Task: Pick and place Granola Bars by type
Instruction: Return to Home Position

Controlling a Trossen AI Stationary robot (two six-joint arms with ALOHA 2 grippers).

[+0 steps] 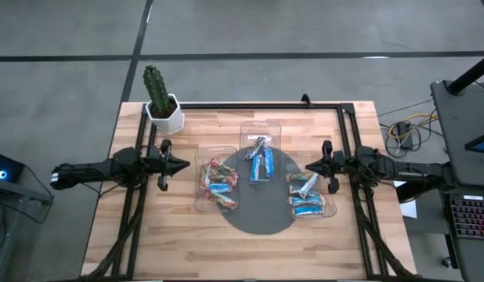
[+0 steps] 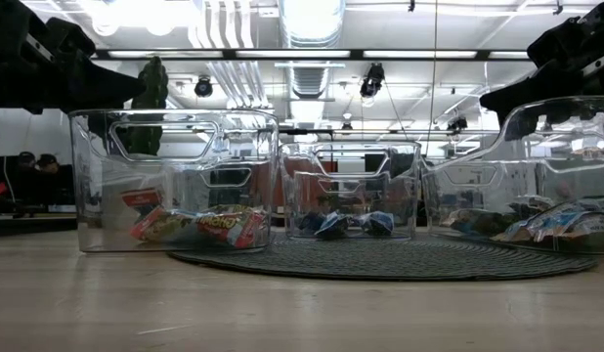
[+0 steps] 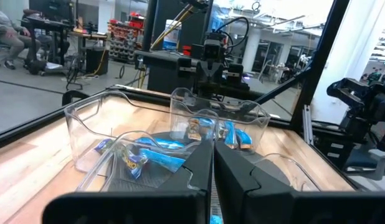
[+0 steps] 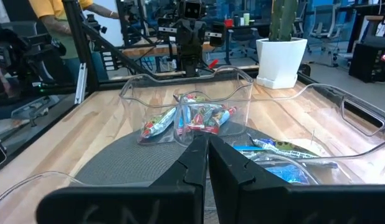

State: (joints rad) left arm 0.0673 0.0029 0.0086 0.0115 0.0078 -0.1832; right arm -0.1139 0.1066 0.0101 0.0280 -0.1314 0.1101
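Shiny, crinkled granola bars [image 1: 218, 186] lie in clear plastic bins [image 1: 214, 149] on the planked wooden tabletop [image 1: 187, 235]; the left hand [image 1: 185, 165] and right hand [image 1: 308, 166] are pinched closed, empty.

You had the Granola Bars [image 1: 260, 163] lying loose in three small heaps. Red-orange wrappers, mixed with a few blue ones, lay flat in the left clear bin [image 1: 214, 153]. Blue and silvery bars crossed each other in the middle bin [image 1: 260, 129]. Teal-blue ones lay piled in the right bin [image 1: 333, 205].
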